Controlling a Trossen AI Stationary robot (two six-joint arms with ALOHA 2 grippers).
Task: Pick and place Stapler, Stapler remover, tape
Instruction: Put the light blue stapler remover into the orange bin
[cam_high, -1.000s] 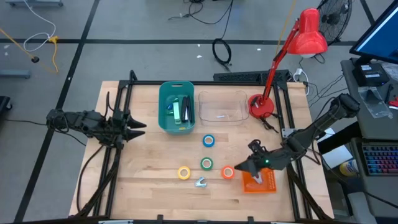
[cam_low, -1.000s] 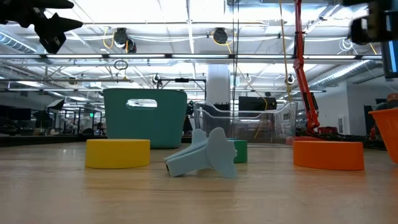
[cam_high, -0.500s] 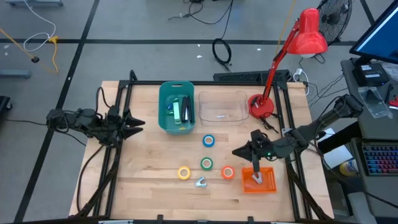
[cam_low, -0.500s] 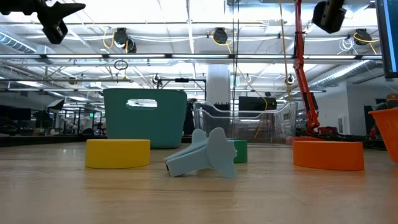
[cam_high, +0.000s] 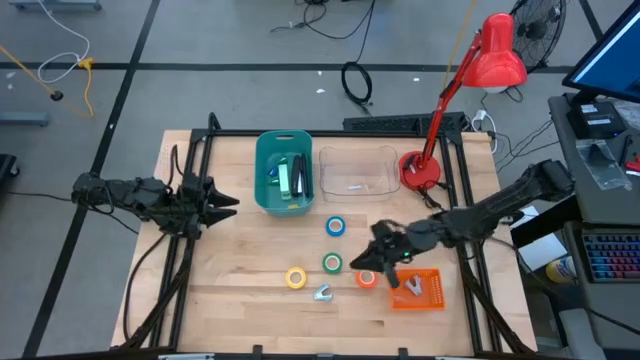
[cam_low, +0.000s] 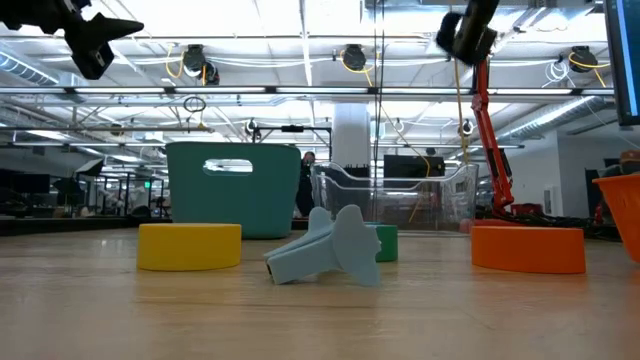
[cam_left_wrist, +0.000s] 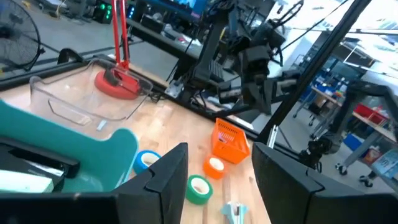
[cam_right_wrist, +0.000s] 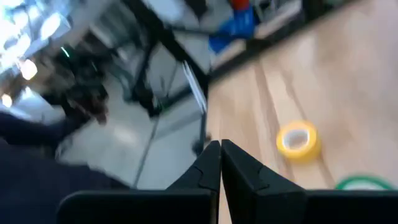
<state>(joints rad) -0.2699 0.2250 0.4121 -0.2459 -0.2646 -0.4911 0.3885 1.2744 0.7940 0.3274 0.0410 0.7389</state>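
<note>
Closed, right claw (cam_high: 352, 265) hovers beside orange tape (cam_high: 366, 278); left claw (cam_high: 232, 204) open.

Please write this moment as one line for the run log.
right gripper: shut, empty, above orange tape | left gripper: open, waiting beside teal bin | tapes on table: four

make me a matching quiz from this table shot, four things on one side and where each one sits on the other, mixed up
Things:
1. blue tape
2. yellow tape
3. orange basket
4. red lamp

Places:
A. right of the clear bin, at the table's back
B. just in front of the gap between the teal bin and the clear bin
C. near the table's front right, right of the orange tape
D. up-left of the pale staple remover

Pairs: 1-B, 2-D, 3-C, 4-A
</note>
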